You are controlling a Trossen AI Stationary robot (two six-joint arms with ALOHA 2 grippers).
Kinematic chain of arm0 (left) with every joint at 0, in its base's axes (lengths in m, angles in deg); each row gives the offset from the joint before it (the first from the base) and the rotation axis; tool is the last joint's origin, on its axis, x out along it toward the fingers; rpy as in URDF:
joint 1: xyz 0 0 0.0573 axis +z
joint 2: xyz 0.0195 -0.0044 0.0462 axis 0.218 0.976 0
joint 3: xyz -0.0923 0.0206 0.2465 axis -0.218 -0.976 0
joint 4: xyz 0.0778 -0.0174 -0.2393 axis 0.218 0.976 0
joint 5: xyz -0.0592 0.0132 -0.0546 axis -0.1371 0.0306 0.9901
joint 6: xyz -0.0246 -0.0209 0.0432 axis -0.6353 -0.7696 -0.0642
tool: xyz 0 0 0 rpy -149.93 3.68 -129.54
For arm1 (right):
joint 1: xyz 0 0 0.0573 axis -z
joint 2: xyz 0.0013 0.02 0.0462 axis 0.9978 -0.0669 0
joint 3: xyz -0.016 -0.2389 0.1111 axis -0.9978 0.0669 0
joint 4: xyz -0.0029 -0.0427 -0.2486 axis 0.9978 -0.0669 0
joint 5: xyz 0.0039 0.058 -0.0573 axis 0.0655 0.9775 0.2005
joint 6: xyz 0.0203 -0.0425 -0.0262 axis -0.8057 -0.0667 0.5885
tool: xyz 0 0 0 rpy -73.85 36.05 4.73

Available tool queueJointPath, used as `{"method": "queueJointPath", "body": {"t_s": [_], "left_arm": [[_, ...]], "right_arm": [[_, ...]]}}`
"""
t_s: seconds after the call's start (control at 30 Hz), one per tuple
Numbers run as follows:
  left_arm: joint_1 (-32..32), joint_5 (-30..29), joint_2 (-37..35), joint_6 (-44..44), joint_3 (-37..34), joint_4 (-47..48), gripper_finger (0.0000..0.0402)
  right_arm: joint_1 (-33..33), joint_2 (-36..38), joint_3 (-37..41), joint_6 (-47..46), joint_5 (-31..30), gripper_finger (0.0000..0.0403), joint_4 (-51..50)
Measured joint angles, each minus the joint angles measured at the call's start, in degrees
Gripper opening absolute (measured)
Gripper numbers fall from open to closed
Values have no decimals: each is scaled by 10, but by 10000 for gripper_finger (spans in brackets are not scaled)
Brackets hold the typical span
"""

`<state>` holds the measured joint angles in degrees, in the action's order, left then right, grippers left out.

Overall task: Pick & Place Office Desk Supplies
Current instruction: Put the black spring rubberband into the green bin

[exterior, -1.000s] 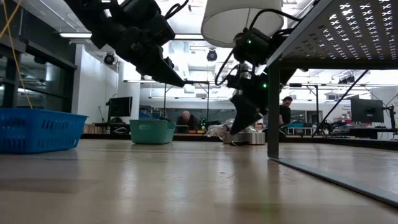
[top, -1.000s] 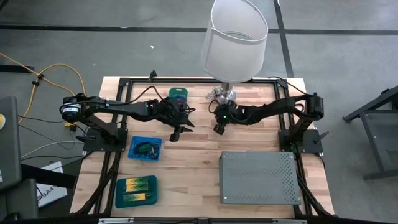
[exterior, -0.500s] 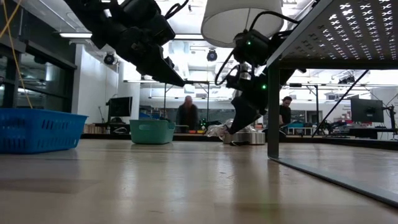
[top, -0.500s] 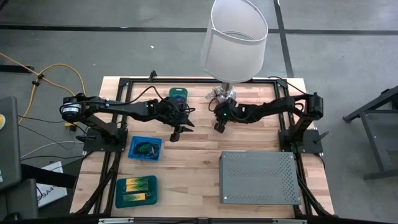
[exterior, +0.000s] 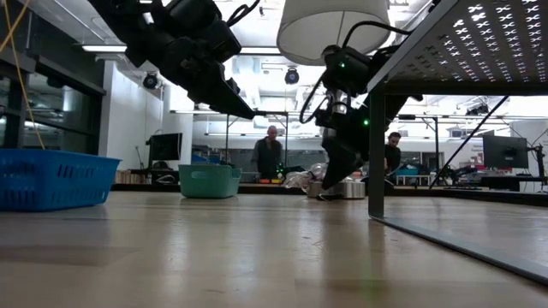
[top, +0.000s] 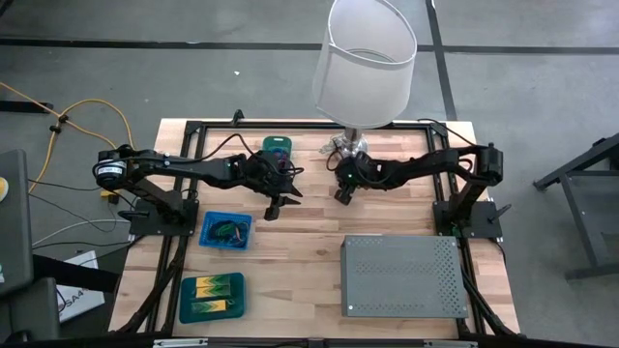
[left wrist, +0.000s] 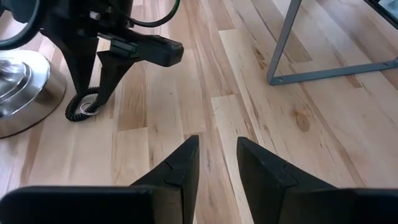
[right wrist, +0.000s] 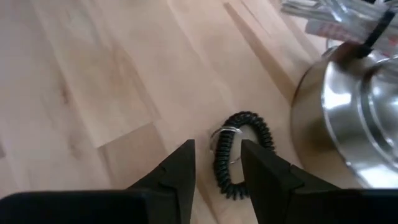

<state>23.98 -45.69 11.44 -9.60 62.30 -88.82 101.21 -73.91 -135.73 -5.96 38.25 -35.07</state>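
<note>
Right gripper (right wrist: pixel 216 163) low over the table (top: pixel 309 242), fingers (right wrist: pixel 180 165) parted and empty, straddling one arc of the black coil loop (right wrist: pixel 239 152). Best done by sinking straight down until both fingertips nearly meet the wood, one inside the loop and one outside, then closing on a single strand, not the whole ring. Worth keeping clear of the chrome lamp base (right wrist: pixel 348 118) just beside the coil on its far side; a sideways drift would knock it. Lift only once the squeeze is firm, since a springy coil will likely slip or stretch.

Black coil loop: a small spiral cord ring lying flat on the wood, with a thin metal ring threaded through it, near the lamp base at the far middle of the table.

Left gripper (left wrist: pixel 216 163) hovering to the left of the coil, above bare wood, fingers slightly parted, holding nothing. Blue tray (top: pixel 225 232) and teal tray (top: pixel 211 297) further left, toward the near edge.
</note>
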Motion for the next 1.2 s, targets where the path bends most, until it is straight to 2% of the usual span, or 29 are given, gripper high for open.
{"method": "queueJointPath", "body": {"t_s": [0.27, 0.8, 0.93, 1.2], "left_arm": [[0, 0, 0, 0, 0, 0, 102], [0, 0, 0, 0, 0, -5, 102], [0, 0, 0, 0, 0, -11, 102], [0, 0, 0, 0, 0, -16, 102]], "right_arm": [[7, -1, 0, 30, 1, 119, -5], [12, -38, -1, 18, 17, 117, 13], [13, -38, -1, 11, 10, 103, 11], [18, -38, -1, -12, 9, 50, -2]]}}
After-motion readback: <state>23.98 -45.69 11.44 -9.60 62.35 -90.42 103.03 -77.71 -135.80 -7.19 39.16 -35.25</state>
